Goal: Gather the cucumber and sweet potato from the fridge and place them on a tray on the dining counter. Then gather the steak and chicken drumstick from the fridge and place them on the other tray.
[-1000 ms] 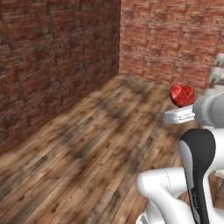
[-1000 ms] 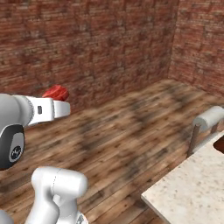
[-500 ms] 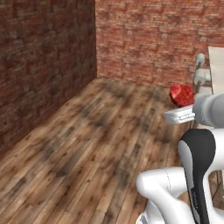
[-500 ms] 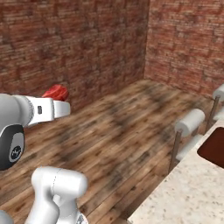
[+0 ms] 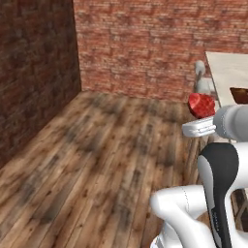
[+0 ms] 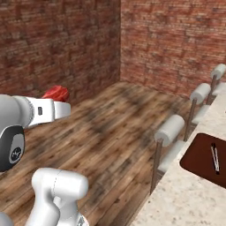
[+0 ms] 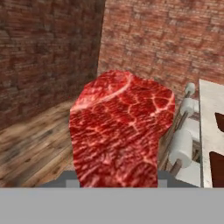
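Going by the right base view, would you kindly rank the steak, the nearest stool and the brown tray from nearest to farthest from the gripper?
1. steak, in the gripper itself, at left.
2. nearest stool, right of centre.
3. brown tray, on the counter at far right.

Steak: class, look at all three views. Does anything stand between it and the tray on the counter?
Yes, the row of stools does. The steak is held up in the gripper, above the stools that line the counter; the tray lies on the countertop beyond them.
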{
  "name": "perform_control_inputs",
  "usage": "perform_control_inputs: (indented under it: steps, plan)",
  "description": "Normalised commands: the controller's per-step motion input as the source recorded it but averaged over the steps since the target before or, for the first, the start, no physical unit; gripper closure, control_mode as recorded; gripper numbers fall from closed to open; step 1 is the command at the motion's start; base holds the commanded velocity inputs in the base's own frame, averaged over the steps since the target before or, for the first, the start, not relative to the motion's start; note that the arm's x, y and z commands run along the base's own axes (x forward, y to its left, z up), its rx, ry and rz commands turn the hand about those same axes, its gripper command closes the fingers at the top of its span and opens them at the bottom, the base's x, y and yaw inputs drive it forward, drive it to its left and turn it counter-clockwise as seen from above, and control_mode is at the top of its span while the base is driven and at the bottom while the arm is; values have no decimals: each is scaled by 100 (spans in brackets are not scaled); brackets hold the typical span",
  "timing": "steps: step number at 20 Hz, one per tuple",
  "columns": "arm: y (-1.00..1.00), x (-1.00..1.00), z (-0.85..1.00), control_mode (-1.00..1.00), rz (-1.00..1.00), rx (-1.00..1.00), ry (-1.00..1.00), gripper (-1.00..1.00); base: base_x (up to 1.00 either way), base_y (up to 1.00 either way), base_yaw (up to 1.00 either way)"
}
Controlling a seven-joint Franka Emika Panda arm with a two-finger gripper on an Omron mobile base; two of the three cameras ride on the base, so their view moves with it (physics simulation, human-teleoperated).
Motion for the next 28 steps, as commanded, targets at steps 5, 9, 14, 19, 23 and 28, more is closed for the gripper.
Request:
perform_control_inputs:
  steps: [5,9,14,19,23,28]
  plan:
    - [0,0,0,100,0,0,0,100,70,0,-28]
    - [0,0,0,100,0,0,0,100,64,1,-26]
    - [0,0,0,100,0,0,0,100,63,9,-24]
    - [0,0,0,100,0,0,0,100,61,18,-24]
    - [0,0,0,100,0,0,0,100,58,26,-25]
    - [0,0,0,100,0,0,0,100,53,31,-24]
